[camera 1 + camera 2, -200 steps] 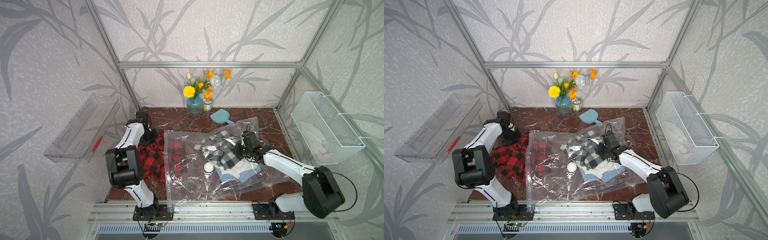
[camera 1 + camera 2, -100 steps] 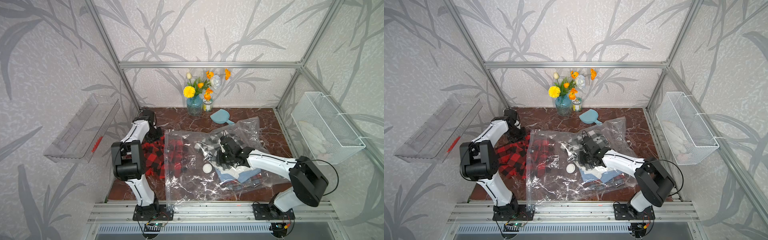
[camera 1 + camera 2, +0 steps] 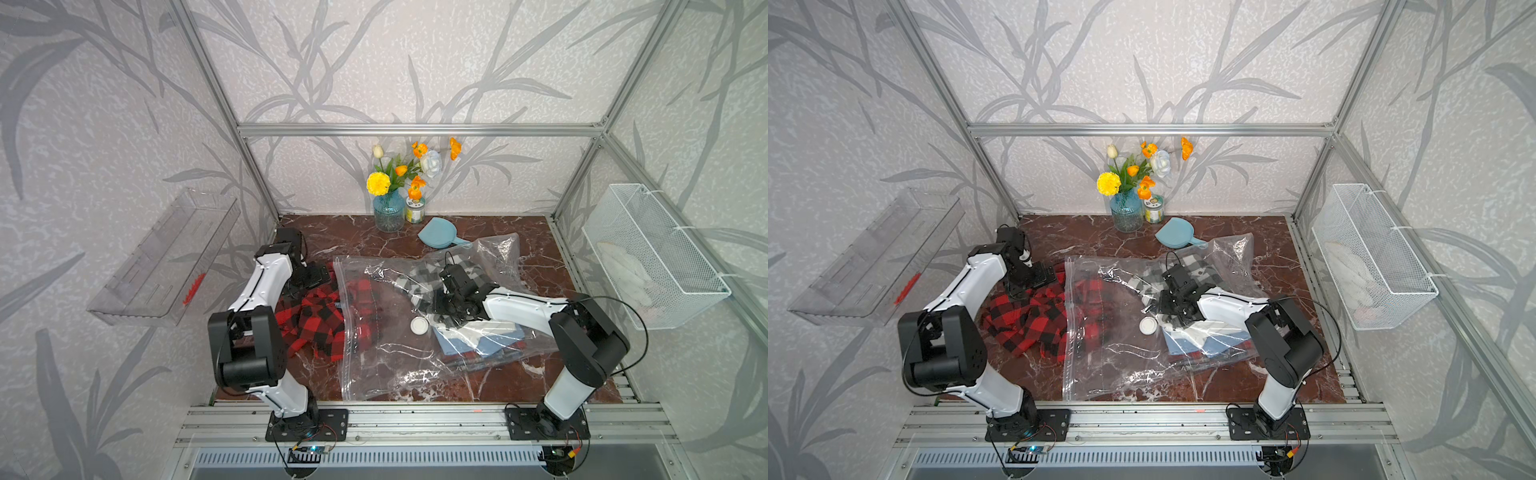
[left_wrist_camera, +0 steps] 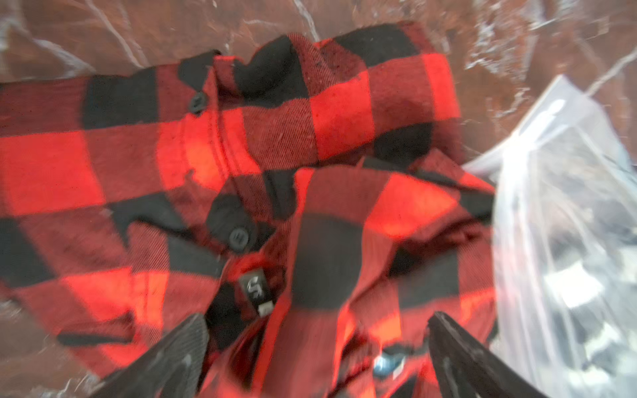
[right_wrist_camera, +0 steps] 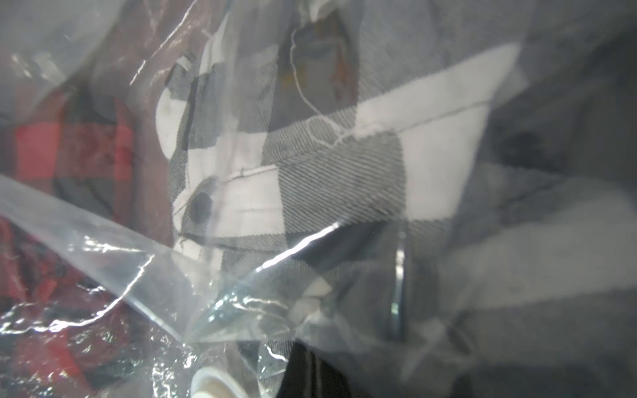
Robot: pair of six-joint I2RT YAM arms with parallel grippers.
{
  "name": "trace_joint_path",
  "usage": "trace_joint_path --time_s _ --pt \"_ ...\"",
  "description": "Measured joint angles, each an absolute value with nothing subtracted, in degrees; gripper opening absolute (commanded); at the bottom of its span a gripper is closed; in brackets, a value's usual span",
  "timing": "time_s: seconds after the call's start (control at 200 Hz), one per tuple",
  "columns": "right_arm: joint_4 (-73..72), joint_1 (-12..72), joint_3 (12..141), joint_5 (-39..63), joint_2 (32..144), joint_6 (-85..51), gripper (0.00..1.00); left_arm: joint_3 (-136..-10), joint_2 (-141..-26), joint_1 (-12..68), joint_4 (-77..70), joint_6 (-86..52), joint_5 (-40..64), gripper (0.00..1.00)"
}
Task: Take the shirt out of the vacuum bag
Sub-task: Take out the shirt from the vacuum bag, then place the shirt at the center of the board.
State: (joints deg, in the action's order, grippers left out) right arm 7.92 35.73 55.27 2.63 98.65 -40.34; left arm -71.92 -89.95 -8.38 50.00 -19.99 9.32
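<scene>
Our left end effector stands open over the red checked shirt; the shirt lies left on the surface, mostly outside the vacuum bag, one end inside its mouth; our right end effector is closed, pinching the bag's plastic.

- The left arm rises from its base at the lower left of both top views. Its elbow is folded and its white forearm reaches up the frame.
- The left gripper points downward, its two dark fingers spread wide apart.
- The right arm stretches low from the lower right toward the frame's centre.
- The right gripper is closed and angled down toward the left.
</scene>
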Motion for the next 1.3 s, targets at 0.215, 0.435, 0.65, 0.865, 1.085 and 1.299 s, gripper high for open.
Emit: trace_joint_path --time_s 0.215,0.435,0.65,0.865,1.085,1.299 --pt "5.45 29.21 52.42 2.61 97.25 -40.38 0.0 -64.82 -81.41 -8.32 50.39 -24.29 10.87 1.0" --pt "3.2 28.21 51.51 3.29 97.03 -40.4 0.0 -54.11 -79.05 -2.98 46.28 -31.14 13.06 1.0" --pt "3.14 28.16 51.35 3.49 96.75 -40.25 0.0 -47.03 -76.53 1.56 39.86 -36.69 12.01 1.0" --pt "3.16 28.16 51.33 3.53 96.71 -40.21 0.0 -42.98 -76.25 2.37 35.9 -38.83 12.1 1.0" --pt "3.09 28.16 51.27 3.53 96.68 -40.21 0.0 -39.48 -75.75 5.54 31.4 -41.47 13.04 0.97" --pt "3.11 28.16 51.27 3.55 96.68 -40.21 0.0 -39.11 -78.06 10.94 26.72 -44.27 13.06 0.59"
